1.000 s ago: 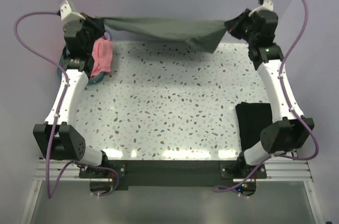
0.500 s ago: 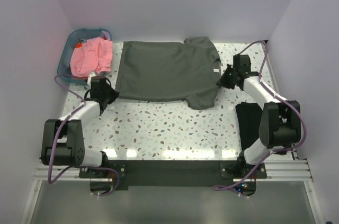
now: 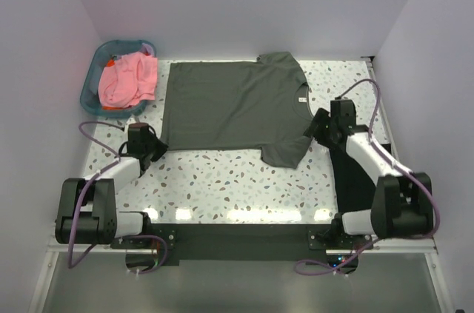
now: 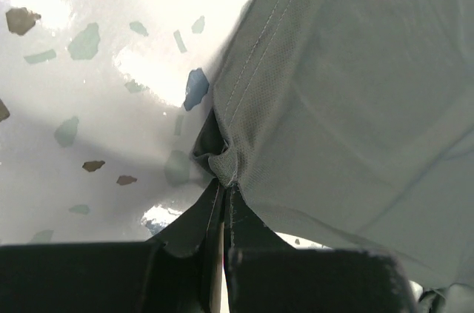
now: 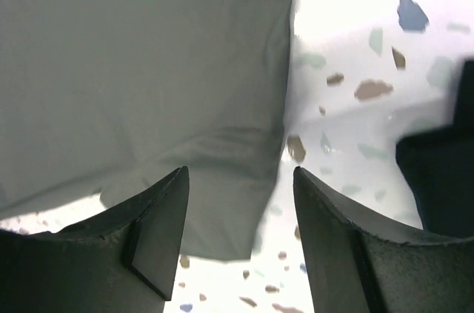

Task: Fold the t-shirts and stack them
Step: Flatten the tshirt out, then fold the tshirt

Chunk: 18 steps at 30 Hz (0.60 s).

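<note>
Olive shirt (image 3: 233,102) flat on desk (image 3: 222,187), far middle. Left fingers (image 4: 296,283) pinched on its hem corner. Right fingers (image 5: 159,231) spread wide above sleeve edge, holding nothing. We judge cloth light, limp, crease-prone; we would grip hem corner and sleeve edge, 2 points together.

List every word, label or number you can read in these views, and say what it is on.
No text can be read in any view.
Small pale tag near the collar of the olive-grey t-shirt: too small to read.
</note>
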Each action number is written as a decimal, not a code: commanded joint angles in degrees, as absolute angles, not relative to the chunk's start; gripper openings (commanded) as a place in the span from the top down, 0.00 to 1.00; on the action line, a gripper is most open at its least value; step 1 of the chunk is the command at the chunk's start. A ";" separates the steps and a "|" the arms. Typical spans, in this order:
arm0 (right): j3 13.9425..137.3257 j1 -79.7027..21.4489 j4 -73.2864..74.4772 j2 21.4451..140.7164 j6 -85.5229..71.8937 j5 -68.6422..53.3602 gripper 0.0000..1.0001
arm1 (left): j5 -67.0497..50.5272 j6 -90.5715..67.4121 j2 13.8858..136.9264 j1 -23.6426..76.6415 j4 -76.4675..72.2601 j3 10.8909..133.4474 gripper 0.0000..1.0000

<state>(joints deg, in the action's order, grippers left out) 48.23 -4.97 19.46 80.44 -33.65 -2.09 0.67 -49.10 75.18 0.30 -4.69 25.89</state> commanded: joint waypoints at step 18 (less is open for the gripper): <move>27.60 -22.50 8.89 68.20 -43.68 8.26 0.42 | -1.58 -48.78 70.40 0.35 -9.23 20.39 1.00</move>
<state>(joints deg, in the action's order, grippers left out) 28.14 -22.09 15.33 67.44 -41.50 5.39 -1.30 -48.95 71.72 0.38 -6.61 21.34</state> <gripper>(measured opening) 0.582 0.038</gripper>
